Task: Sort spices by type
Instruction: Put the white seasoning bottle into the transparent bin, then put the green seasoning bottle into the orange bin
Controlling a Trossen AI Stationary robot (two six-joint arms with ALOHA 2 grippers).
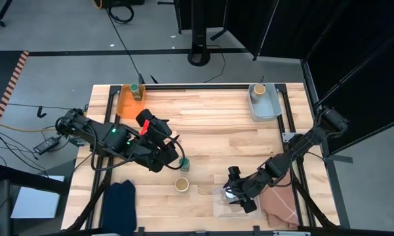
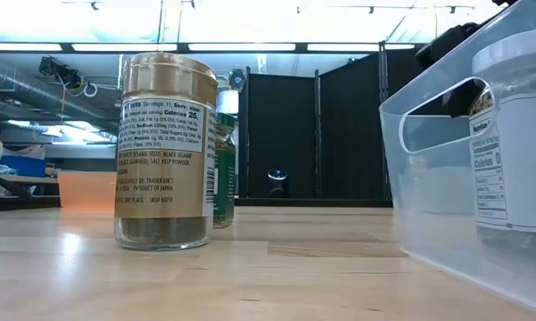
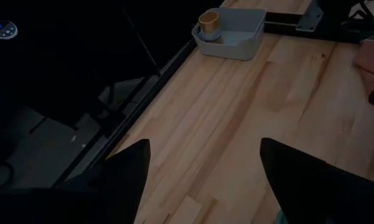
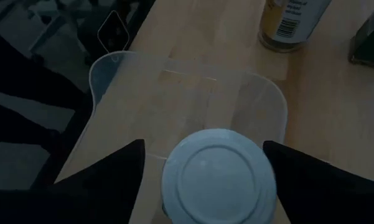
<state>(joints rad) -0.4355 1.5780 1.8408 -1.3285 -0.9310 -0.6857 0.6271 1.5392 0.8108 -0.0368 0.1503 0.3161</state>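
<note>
Right end effector [image 4: 202,163] sits over the clear bin [image 4: 112,68] at the desk's [image 1: 216,124] near edge, fingers spread either side of a white-lidded jar [image 4: 216,175] without clamping it, apparently delivering that type to its bin. Left end effector [image 3: 202,163] hovers mid-desk, fingers wide and empty, just beside the green-lidded jar [image 1: 183,164]. The tan-lidded jar [image 1: 181,185] stands loose nearby; one green waits in the orange bin [image 1: 124,105], one tan in the grey bin [image 1: 265,105].

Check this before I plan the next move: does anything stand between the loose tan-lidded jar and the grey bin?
Nothing visible does: bare wood runs from the tan-lidded jar to the grey bin. The green-lidded jar stands beside it, off that line.
</note>
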